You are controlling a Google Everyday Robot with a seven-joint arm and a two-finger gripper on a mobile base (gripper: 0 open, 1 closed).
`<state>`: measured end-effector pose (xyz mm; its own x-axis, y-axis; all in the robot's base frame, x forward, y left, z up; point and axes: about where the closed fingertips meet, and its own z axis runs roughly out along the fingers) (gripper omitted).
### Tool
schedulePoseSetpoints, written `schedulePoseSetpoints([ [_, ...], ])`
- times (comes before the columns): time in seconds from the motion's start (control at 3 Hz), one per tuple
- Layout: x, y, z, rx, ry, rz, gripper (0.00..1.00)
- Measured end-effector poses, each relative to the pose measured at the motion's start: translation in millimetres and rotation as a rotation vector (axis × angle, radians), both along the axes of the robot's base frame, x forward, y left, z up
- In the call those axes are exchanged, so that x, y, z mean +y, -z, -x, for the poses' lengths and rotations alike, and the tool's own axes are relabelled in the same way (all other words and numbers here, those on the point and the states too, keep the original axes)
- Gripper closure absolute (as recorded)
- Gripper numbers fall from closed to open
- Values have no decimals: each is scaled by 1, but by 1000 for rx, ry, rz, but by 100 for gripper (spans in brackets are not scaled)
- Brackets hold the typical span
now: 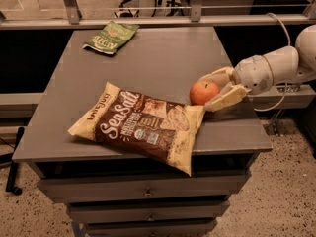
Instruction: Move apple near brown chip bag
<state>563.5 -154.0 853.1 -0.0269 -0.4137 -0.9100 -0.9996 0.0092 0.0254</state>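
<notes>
item: apple [204,92], small, round, red-orange with a paler yellowish patch. location: near the right edge of the bench [163,58], about midway between its far and near edges. its lower left side is just beside the pale upper-right corner of the brown chip bag [143,125]; whether the two touch cannot be told; the apple rests on the bench top.

gripper: jaws, reaching in from beyond the right edge and opening around the apple, one pale jaw along its far-right side, the other along its near-right side, spread just wider than the fruit.

adjacent: brown chip bag, large, flat, dark brown with pale yellow ends and white "sea salt" script. lies diagonally across the near half of the bench; its near-right corner overhangs the near edge.

carrier: arm [266,70], white, rounded, coming in from the right, off the bench. a pale cable [284,31] loops above it.

other: green bag [111,36], smaller, flat, near the far-left corner, well apart from the apple and the brown chip bag.

support: bench, grey, flat-topped, with drawers [148,194] below the near edge.
</notes>
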Motion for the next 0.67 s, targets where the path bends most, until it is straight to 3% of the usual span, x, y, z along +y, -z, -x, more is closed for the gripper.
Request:
schedulePoseSetpoints([
  [0.67, 3, 7, 9, 8, -22, -11, 30],
])
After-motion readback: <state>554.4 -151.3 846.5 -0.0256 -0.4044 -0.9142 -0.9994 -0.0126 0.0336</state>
